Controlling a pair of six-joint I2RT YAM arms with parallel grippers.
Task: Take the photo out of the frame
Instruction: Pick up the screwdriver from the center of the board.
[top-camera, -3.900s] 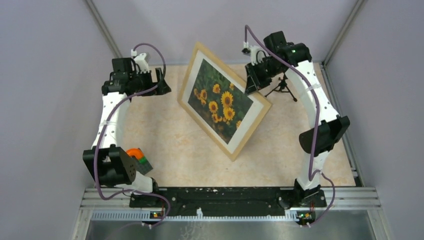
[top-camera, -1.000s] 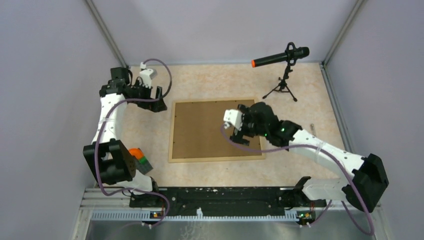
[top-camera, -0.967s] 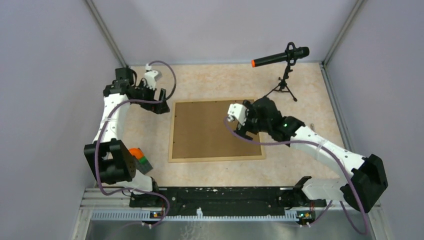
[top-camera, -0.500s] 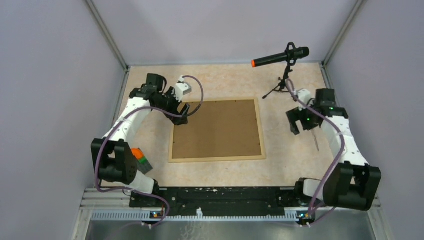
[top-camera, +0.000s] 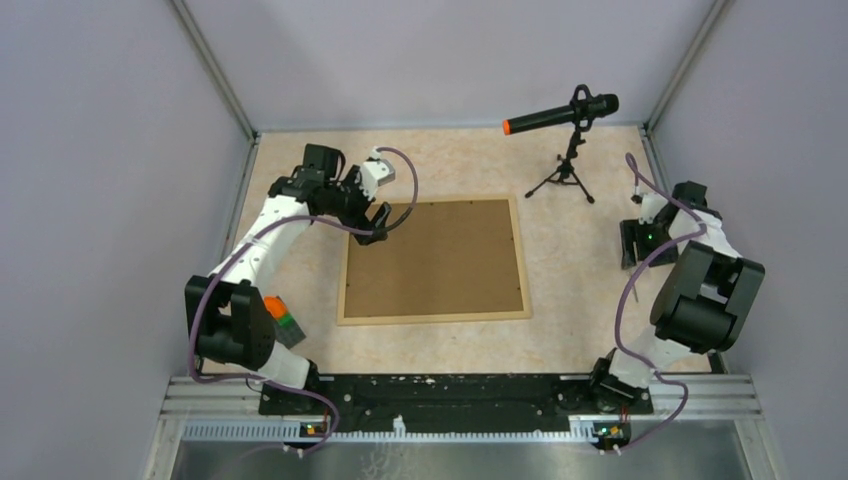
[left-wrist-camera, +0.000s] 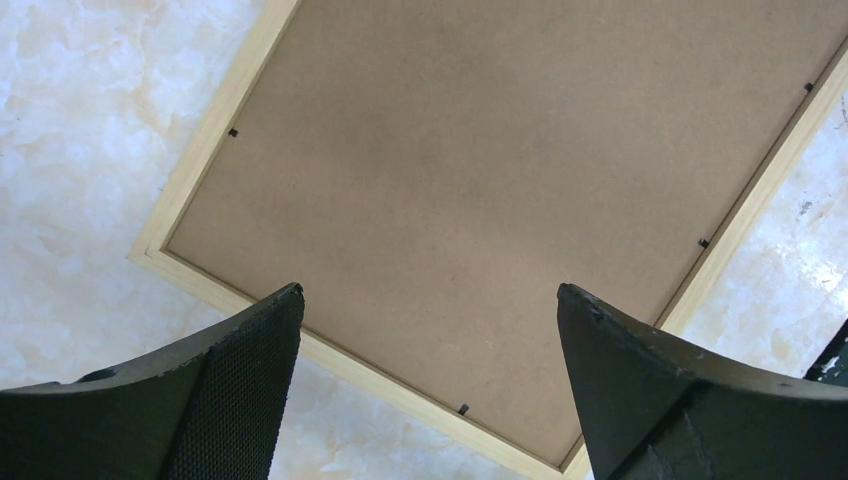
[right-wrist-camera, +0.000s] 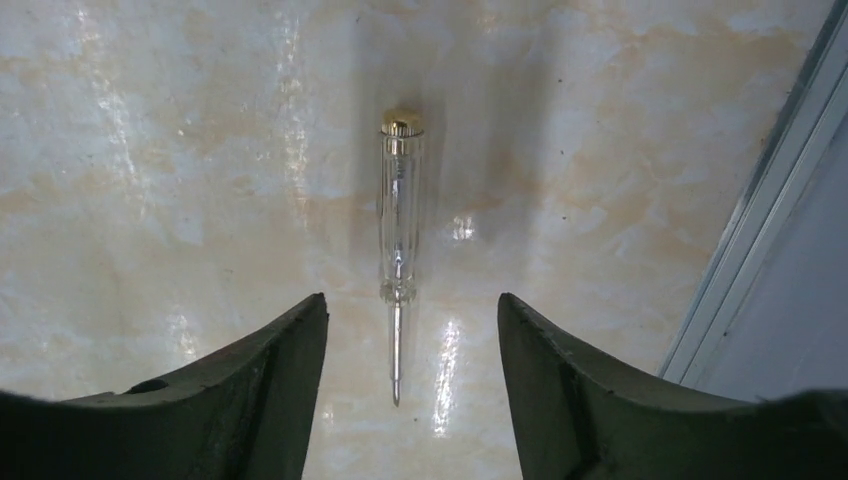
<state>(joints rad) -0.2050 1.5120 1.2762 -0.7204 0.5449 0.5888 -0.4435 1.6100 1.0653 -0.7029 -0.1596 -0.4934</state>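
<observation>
At the far left, by the left arm's base, a small pile of coloured blocks (top-camera: 277, 312) sits on the marbled table (top-camera: 580, 300). The left arm reaches out from there, and the left gripper (top-camera: 372, 226) hangs over the far left corner of the frame (top-camera: 432, 258). In the left wrist view its fingers (left-wrist-camera: 250, 370) are spread wide and released, with nothing between them. The frame lies flat in the middle of the table, face down, so the brown backing board (left-wrist-camera: 500, 170) is up inside the pale wood rim. Small dark tabs (left-wrist-camera: 703, 243) sit along the inner edge of the rim, over the edge of the board. The photo does not show in any current view. Beyond the frame's far right corner stands a black microphone (top-camera: 558, 113) with an orange tip, on a little tripod (top-camera: 563, 180), well apart from both arms. Further right, the right arm folds back on itself, and the right gripper (top-camera: 632, 243) points down near the table's right edge. Its fingers (right-wrist-camera: 270, 390) are parted and grasp nothing. A slim screwdriver (right-wrist-camera: 399, 235) with a clear handle and a gold cap lies on the table in line with the gap between them. It touches neither finger, and its metal tip points toward the gripper. A metal rail (right-wrist-camera: 760, 230) runs just beside it on the right.
</observation>
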